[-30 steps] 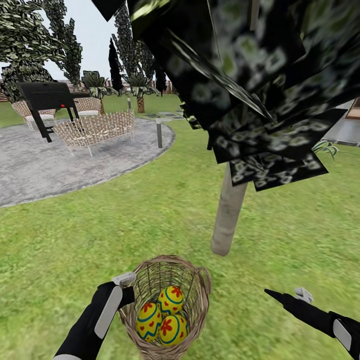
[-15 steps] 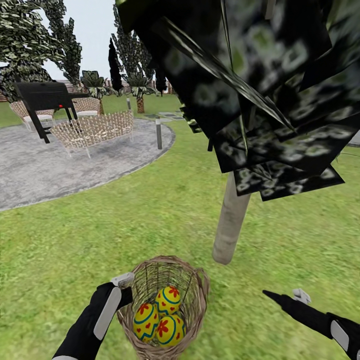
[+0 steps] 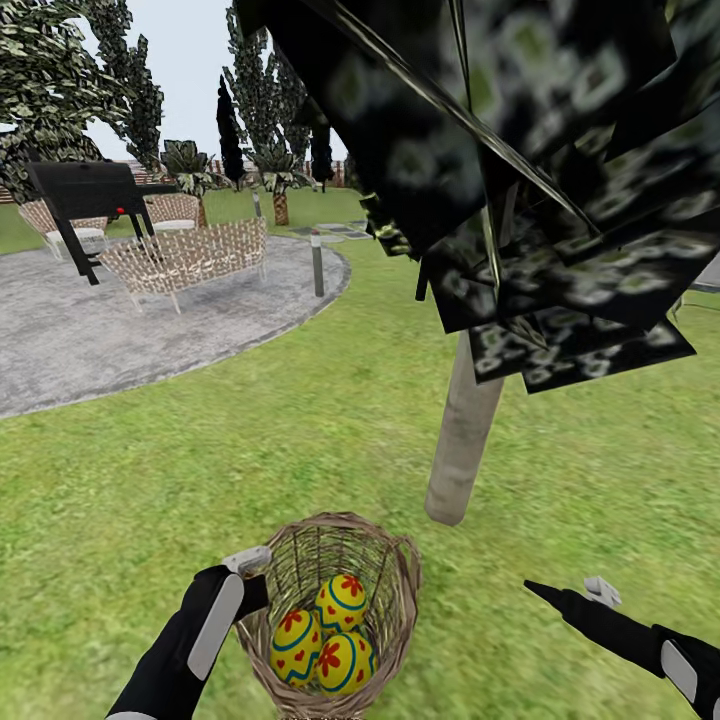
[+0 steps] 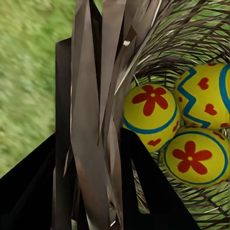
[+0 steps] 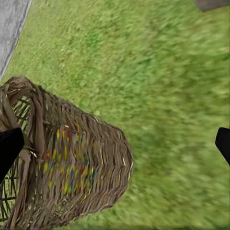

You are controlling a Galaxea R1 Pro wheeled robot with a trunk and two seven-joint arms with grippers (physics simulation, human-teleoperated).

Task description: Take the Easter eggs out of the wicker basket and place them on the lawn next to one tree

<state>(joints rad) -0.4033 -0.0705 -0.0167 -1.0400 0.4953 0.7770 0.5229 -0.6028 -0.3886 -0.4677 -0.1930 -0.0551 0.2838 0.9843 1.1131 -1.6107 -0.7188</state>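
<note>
- Left gripper (image 3: 250,575): clamped on braided rim of round brown wicker basket (image 3: 390,580).
- Three yellow flower-painted Easter eggs (image 3: 322,636): inside basket, near pale-trunked tree (image 3: 462,440).
- Right gripper (image 3: 565,592): fingers spread, over mottled green lawn (image 3: 200,450).

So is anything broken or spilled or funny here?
Nothing is spilled: all three eggs sit in the wicker basket. One funny thing: the left claw is pinching the basket's rim, one finger inside and one outside.

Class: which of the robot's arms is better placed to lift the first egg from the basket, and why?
Probably right. The right hand hangs open and free beside the wicker basket; the left hand is clamped on its rim.
</note>
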